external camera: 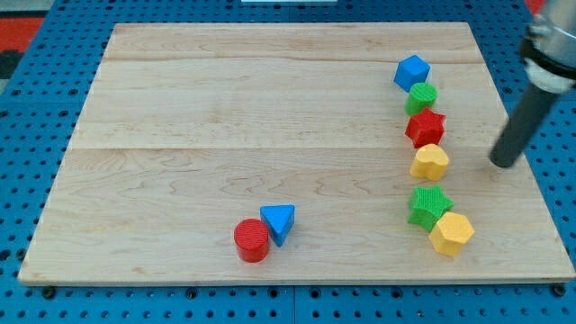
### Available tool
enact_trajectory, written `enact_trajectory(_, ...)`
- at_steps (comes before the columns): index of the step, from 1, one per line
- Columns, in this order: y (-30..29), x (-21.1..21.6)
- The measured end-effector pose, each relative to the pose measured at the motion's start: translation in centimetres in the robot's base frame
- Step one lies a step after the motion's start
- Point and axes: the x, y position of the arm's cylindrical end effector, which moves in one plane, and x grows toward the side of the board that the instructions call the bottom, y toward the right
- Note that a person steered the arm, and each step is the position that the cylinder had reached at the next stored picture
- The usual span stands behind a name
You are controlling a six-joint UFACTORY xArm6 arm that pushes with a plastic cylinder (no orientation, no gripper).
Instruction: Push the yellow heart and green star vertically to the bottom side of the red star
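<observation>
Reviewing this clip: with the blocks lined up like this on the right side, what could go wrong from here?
1. My tip sits to the view's right of the yellow heart, which touches the red star; a sideways push may knock the star too.
2. The green star touches the yellow hexagon, so it may drag that along.
3. Both sit near the board's bottom edge.

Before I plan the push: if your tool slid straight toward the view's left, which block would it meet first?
Probably the yellow heart block: my tip sits level with it at the view's right, nothing between on the wooden board. Depth is uncertain.
</observation>
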Motion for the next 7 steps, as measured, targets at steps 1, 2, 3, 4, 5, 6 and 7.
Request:
enact_trajectory(1, 0.5, 7.9)
enact_trajectory(2, -2.8, 10.8)
enact_trajectory(3, -5.8, 12.7)
enact_trajectory(4, -7.7, 12.9)
enact_trajectory(5, -13.5, 12.4)
enact_trajectory(6, -15.1, 10.4)
enact_trajectory(7, -12.3, 6.8)
